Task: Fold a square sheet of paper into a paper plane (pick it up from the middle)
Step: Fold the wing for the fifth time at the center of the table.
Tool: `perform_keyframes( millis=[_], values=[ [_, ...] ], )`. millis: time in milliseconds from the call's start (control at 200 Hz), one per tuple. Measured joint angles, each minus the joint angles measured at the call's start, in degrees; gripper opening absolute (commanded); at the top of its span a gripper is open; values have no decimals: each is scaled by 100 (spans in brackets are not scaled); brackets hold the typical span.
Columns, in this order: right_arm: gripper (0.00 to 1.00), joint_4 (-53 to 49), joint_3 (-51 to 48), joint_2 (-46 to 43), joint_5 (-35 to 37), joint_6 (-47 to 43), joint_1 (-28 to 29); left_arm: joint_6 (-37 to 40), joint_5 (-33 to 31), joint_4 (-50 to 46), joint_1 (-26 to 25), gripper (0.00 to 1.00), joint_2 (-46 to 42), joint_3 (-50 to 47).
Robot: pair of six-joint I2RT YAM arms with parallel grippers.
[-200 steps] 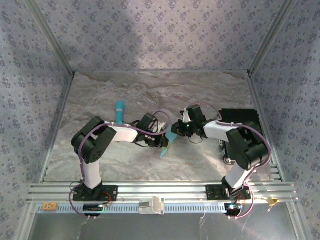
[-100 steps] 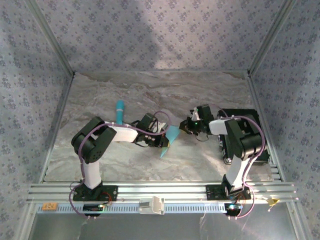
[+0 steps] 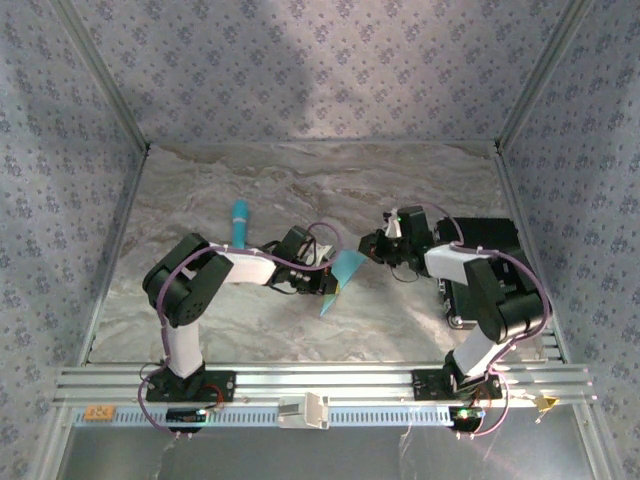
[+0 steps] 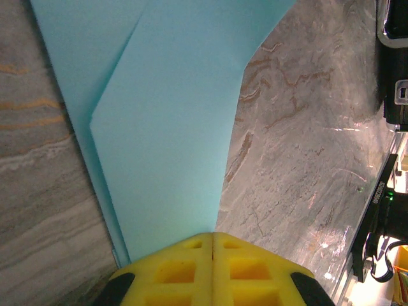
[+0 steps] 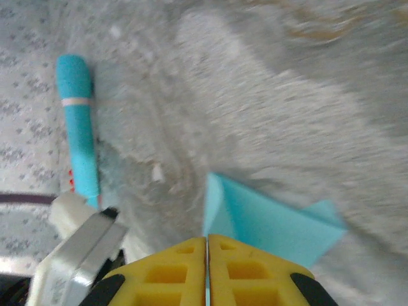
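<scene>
Paper plane (image 4: pixel 172 127) sits clamped in left gripper (image 4: pixel 212 236), near end hidden behind it, far end cropped; right gripper (image 5: pixel 208 239) is slightly open, contact unclear.

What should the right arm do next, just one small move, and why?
Probably open the right gripper wider and ease it onto the near corner of the folded paper. Its jaws are only slightly open beside the paper, while the left gripper is clamped on the other end.
</scene>
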Motion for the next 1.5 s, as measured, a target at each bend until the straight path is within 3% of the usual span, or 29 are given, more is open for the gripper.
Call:
perform_keyframes(
  millis=[305, 505, 730, 835, 1019, 1229, 1499],
  values=[
    [10, 48, -157, 302, 162, 153, 763, -42, -2, -20, 0, 0, 0, 13],
    [11, -83, -227, 256, 245, 149, 610, -42, -2, -20, 0, 0, -2, 13],
    [14, -988, -212, -1016, 632, -267, 254, -42, 0, -22, 0, 0, -2, 13],
    [14, -1034, -109, -1193, 614, -350, 337, -42, 0, -24, 0, 0, -2, 15],
    [12, -831, 66, -535, 439, -319, 841, -42, -2, -42, -2, 0, -2, 24],
    [9, -564, 240, 555, 341, -184, 892, -44, -2, -44, -2, 0, -2, 24],
    [8, -415, 221, 776, 334, -81, 850, -39, -52, -358, -24, 2, -125, 24]
  ],
)
